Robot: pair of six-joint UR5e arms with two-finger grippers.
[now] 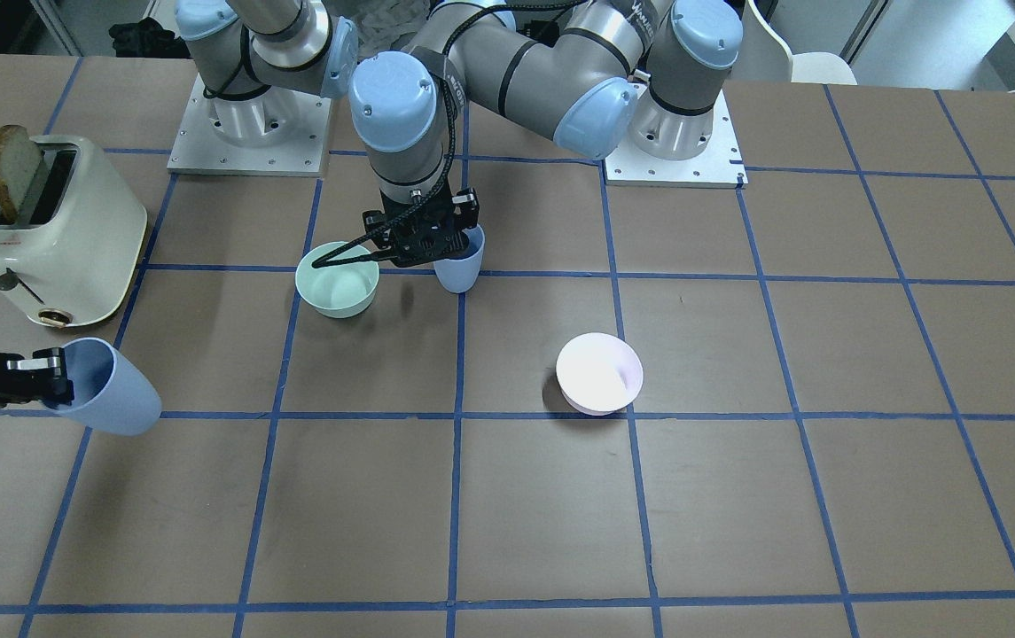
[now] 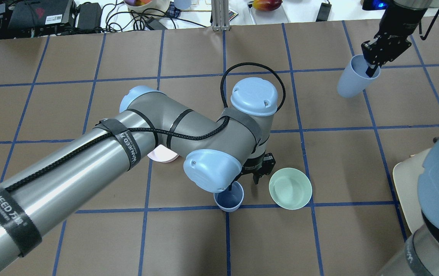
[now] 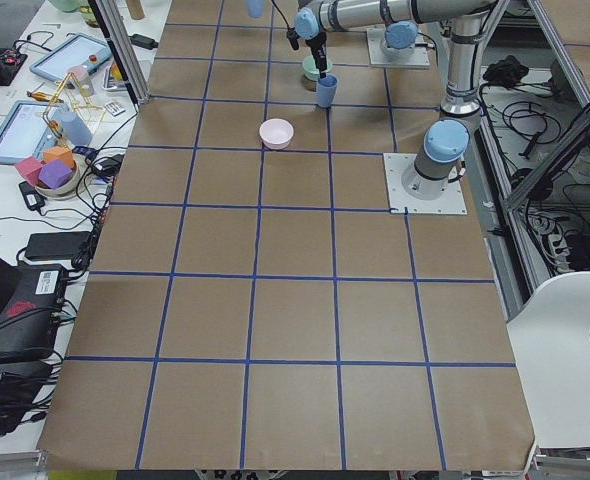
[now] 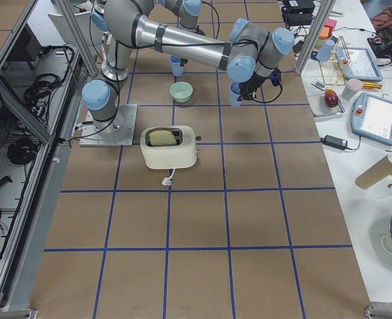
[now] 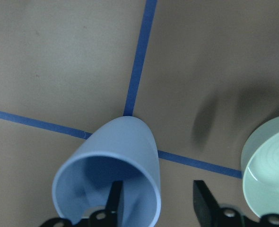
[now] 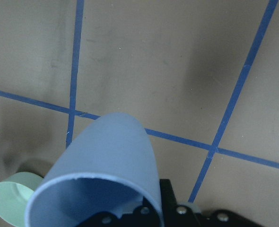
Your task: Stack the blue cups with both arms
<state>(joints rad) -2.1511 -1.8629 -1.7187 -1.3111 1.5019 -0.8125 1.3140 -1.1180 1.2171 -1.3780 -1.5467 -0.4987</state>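
Observation:
One blue cup (image 1: 458, 268) stands upright on the table beside the mint-green bowl; it also shows in the overhead view (image 2: 228, 199). My left gripper (image 1: 425, 244) is over it and open. In the left wrist view one finger (image 5: 114, 196) is inside the cup (image 5: 116, 161) and the other is outside, clear of the wall. My right gripper (image 1: 46, 379) is shut on the rim of the second blue cup (image 1: 110, 390) and holds it tilted above the table. That cup fills the lower left of the right wrist view (image 6: 106, 161).
A mint-green bowl (image 1: 338, 282) sits right next to the standing cup (image 2: 238, 191). A pale pink bowl (image 1: 599, 372) is nearer the table's middle, partly under my left arm in the overhead view (image 2: 162, 157). A cream toaster (image 1: 55, 232) with a bread slice stands near the right gripper.

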